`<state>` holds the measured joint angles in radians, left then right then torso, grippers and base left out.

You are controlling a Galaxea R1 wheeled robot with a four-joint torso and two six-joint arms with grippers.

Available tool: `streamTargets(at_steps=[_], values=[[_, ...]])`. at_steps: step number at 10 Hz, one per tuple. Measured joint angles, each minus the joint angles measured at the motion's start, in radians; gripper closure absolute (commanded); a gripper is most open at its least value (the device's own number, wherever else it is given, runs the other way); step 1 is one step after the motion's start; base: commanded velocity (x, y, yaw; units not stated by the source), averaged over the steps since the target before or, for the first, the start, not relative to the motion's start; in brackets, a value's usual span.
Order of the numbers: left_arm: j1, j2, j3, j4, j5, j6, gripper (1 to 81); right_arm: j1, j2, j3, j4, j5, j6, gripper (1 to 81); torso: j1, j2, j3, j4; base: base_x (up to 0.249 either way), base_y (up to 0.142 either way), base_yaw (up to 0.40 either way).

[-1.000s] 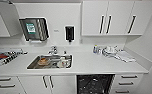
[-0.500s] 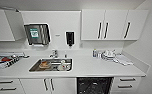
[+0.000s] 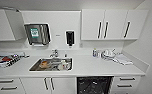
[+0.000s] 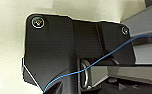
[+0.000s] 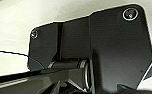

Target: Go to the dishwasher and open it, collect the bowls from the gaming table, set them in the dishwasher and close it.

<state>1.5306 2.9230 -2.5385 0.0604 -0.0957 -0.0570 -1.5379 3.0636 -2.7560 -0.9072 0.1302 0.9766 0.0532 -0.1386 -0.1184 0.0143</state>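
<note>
Dishwasher (image 3: 93, 85) under counter: dark front showing, door closed.

i'm in a small office kitchenette: white wall cabinets (image 3: 114, 24) above a white counter (image 3: 92, 66), a steel sink (image 3: 52, 64) with dishes in it, a paper towel dispenser (image 3: 37, 34), a soap dispenser (image 3: 70, 38), and a closed dishwasher (image 3: 93, 85).

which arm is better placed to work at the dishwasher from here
Right, tentatively. The dishwasher, its dark closed door showing, sits right of the head view's centre, below the counter and right of the sink. How either arm is posed cannot be told from the wrist views.
</note>
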Motion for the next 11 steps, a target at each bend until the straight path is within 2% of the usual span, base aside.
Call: streamTargets(at_steps=[11], values=[[0.000,0.006,-0.026,0.003,0.007,0.000,1.0,0.000,0.000,0.000,0.000,0.000,0.000,1.0,-0.001,0.000,0.000,0.000,0.000,0.000,0.008]])
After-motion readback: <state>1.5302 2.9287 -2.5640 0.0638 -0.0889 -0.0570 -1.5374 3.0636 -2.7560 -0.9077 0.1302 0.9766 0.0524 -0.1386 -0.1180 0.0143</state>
